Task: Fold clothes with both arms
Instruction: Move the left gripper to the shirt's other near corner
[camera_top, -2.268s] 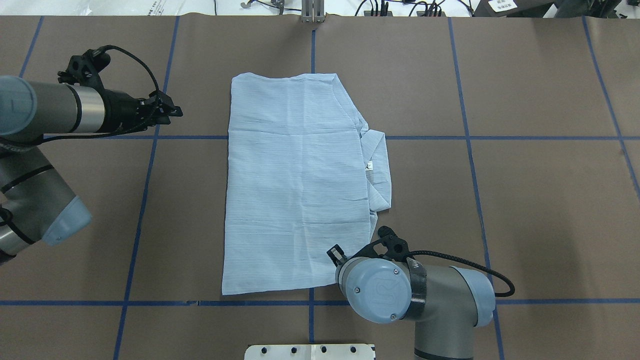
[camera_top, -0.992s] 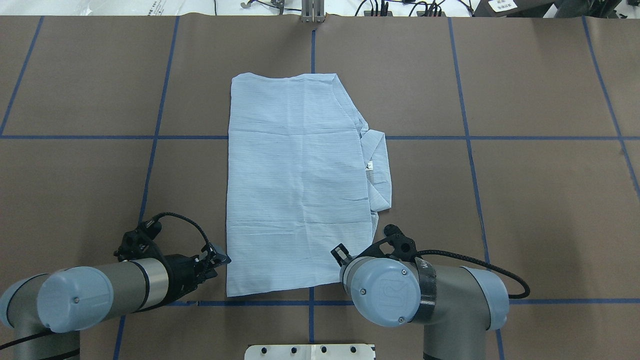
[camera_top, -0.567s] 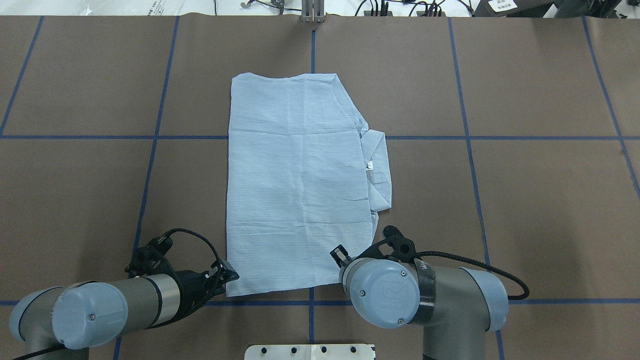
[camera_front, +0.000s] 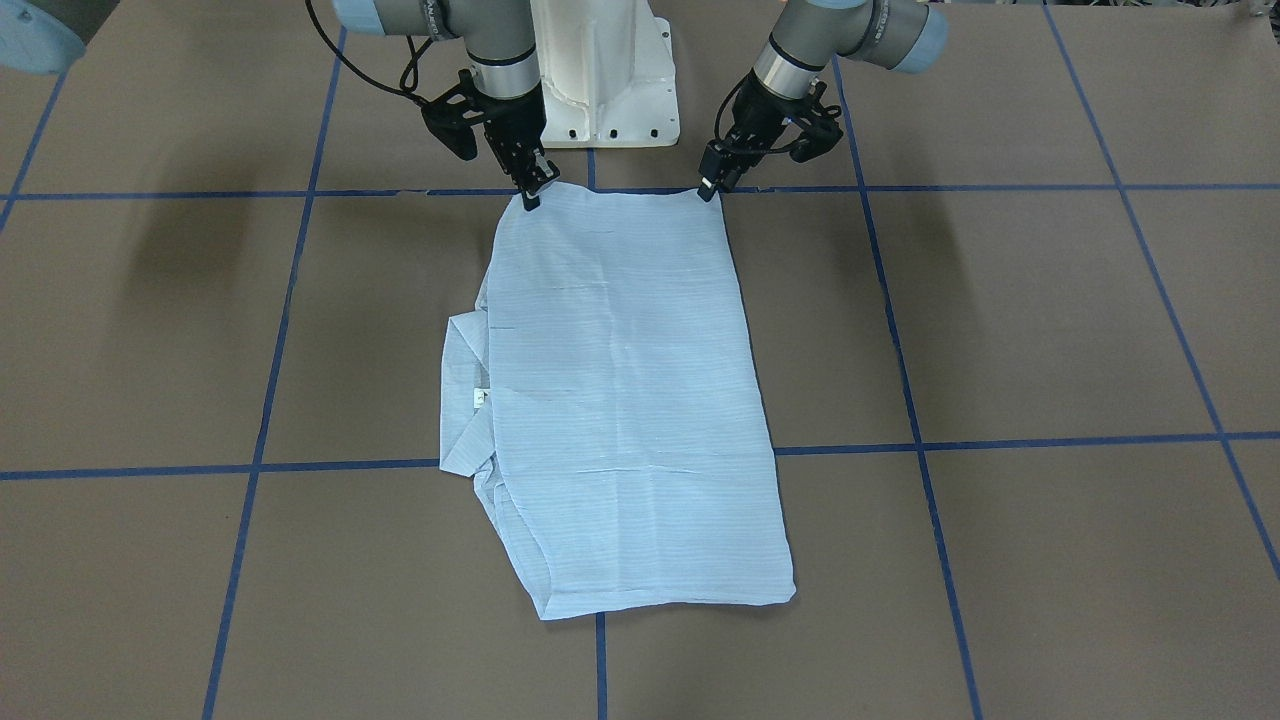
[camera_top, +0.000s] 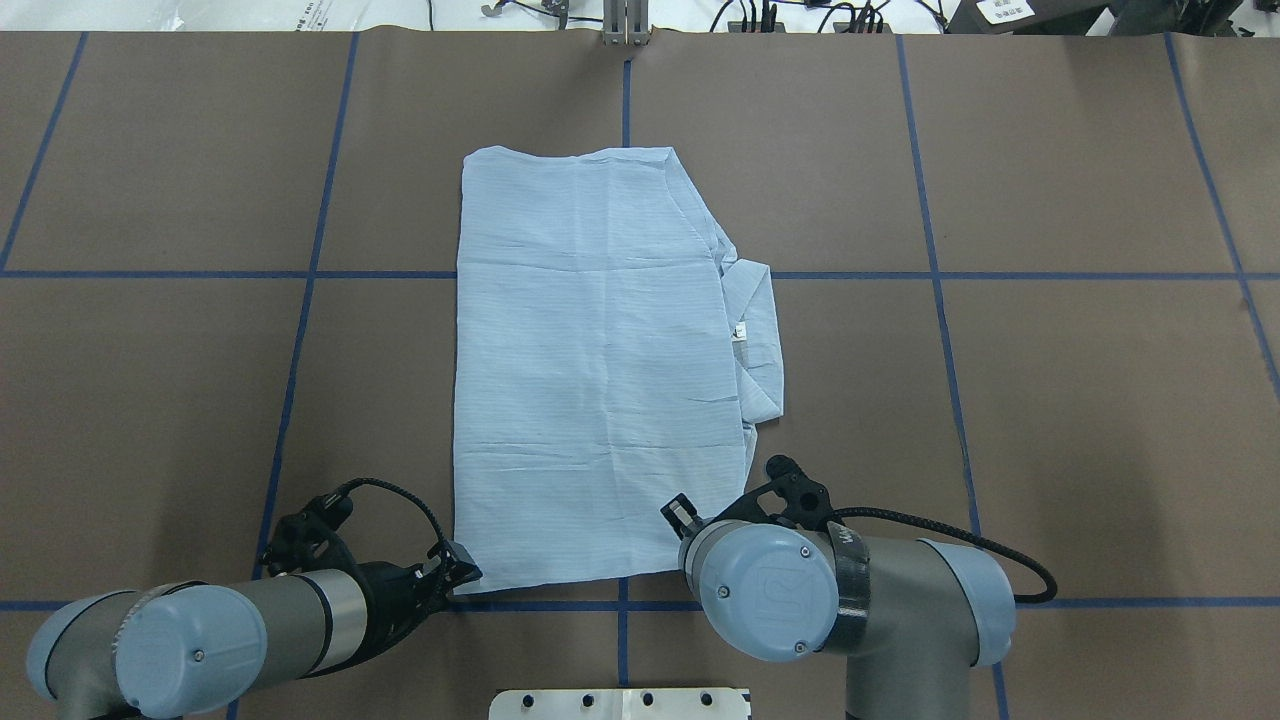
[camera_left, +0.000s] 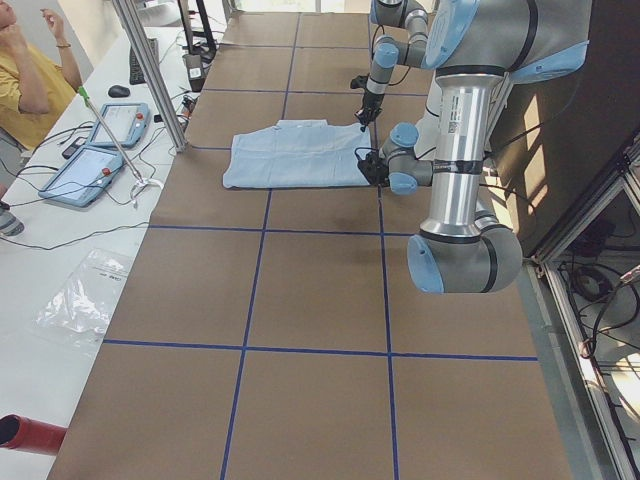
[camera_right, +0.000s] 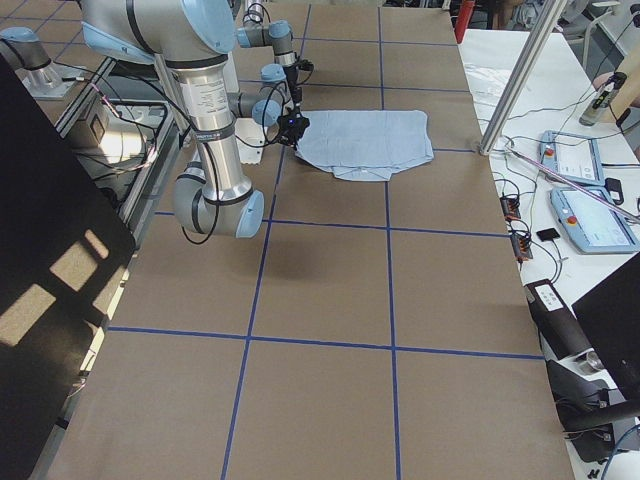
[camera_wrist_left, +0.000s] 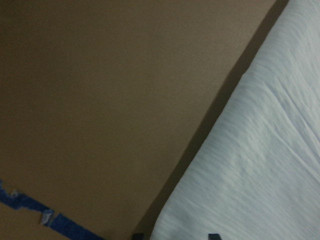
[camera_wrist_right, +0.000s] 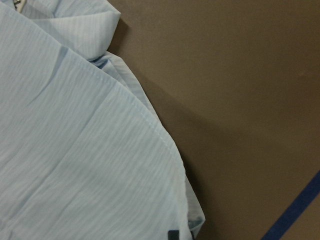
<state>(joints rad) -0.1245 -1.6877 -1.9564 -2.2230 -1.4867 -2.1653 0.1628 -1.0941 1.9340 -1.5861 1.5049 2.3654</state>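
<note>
- Find the thin light-blue finely striped shirt (camera_top: 600, 370) lying flat as a long folded panel in the middle of the brown paper-covered worktop (camera_top: 1050, 400), with its short near edge just beside a blue tape line (camera_top: 1100, 602) on the robot's side; see the collar (camera_top: 765, 350) and the white neck label (camera_top: 740, 331) sticking out along the robot's right.
- Note the black two-finger right gripper (camera_front: 530, 197) at the near right corner of the panel, apparently clamped on the cloth, to judge from the single dark tip pressed on the fabric in the right wrist view.
- Note the black two-finger left gripper (camera_top: 462, 577) at the near left corner, spread apart, with fingertips (camera_wrist_left: 214, 236) on either side of the cloth's border and nothing pinched yet.
- Possible failure: closing the left jaws slightly off the corner and catching only the top layer or nothing; likely then to raise one corner alone and drag the panel askew.
- Possible failure: taking too small a bite of such thin fabric; likely to lose a corner halfway through the fold.
- Possible failure: lifting both corners at unequal height or speed; likely to wrinkle the panel and lay its edge down crooked.
- Also possible: brushing the loose collar side and opening the folds beneath.
</note>
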